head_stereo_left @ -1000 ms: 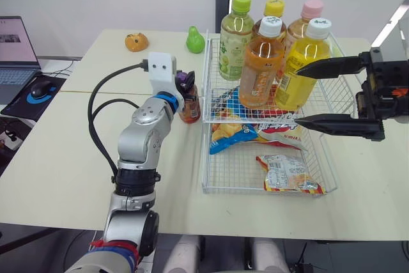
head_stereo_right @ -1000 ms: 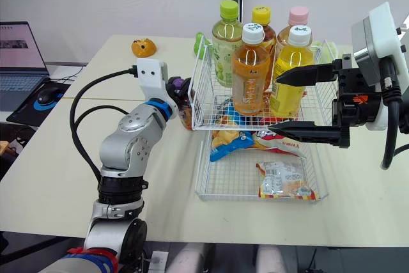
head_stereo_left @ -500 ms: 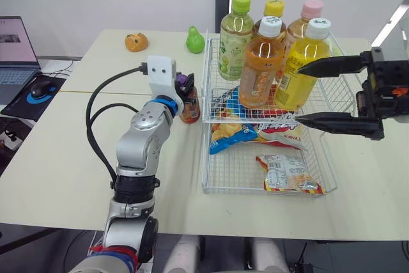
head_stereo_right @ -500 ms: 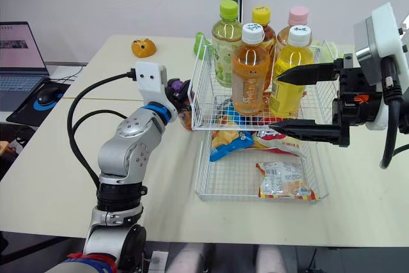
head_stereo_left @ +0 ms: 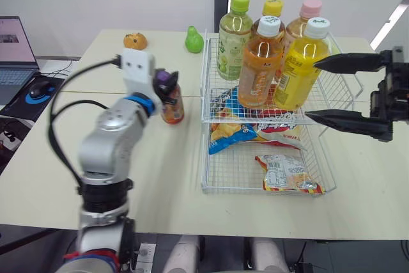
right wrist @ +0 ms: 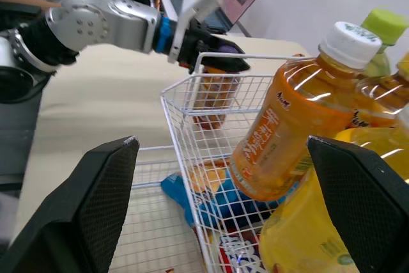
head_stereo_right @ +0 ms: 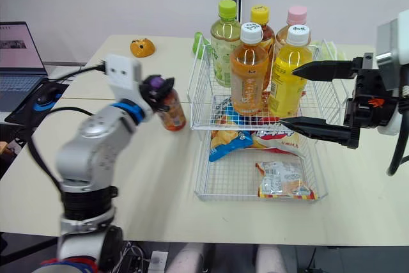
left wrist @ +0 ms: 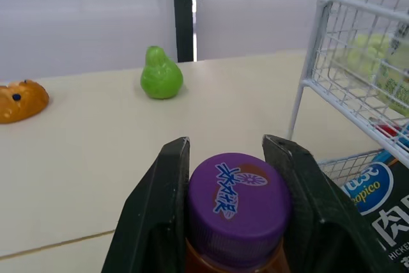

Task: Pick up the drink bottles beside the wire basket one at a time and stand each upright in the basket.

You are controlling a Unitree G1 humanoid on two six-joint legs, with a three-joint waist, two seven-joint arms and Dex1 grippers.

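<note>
The left gripper (left wrist: 227, 150) is clamped on the purple cap of the small bottle (head_stereo_left: 172, 106), one black finger on each side of the cap, as the left wrist view shows plainly. This bottle, with an orange-red label, leans a little and sits just left of the basket (head_stereo_left: 206, 84), apart from its wire wall; whether its base touches the table (head_stereo_left: 172, 177) cannot be told. The basket has two levels. In the upper level five bottles stand upright: a green-cap bottle (head_stereo_left: 232, 38), a yellow-cap bottle (head_stereo_left: 273, 9) and a pink-cap bottle (head_stereo_left: 310, 9) at the back, and an orange bottle (head_stereo_left: 260, 63) and a yellow bottle (head_stereo_left: 298, 67), both with white caps, at the front, touching each other. The lower tray (head_stereo_left: 214, 187) holds snack packs (head_stereo_left: 287, 172), some of them partly under the upper level. The right gripper (head_stereo_left: 313, 89) hangs at the right side of the basket with its two fingers spread wide apart and holding nothing, the upper finger level with the yellow bottle's shoulder, the lower one near the front rim of the upper level. Behind the small bottle, a green pear (head_stereo_left: 194, 40) and an orange bun (head_stereo_left: 135, 41) lie on the far part of the table, well apart from each other. A laptop (head_stereo_left: 16, 46) and a mouse (head_stereo_left: 39, 86) sit on a desk to the far left.
</note>
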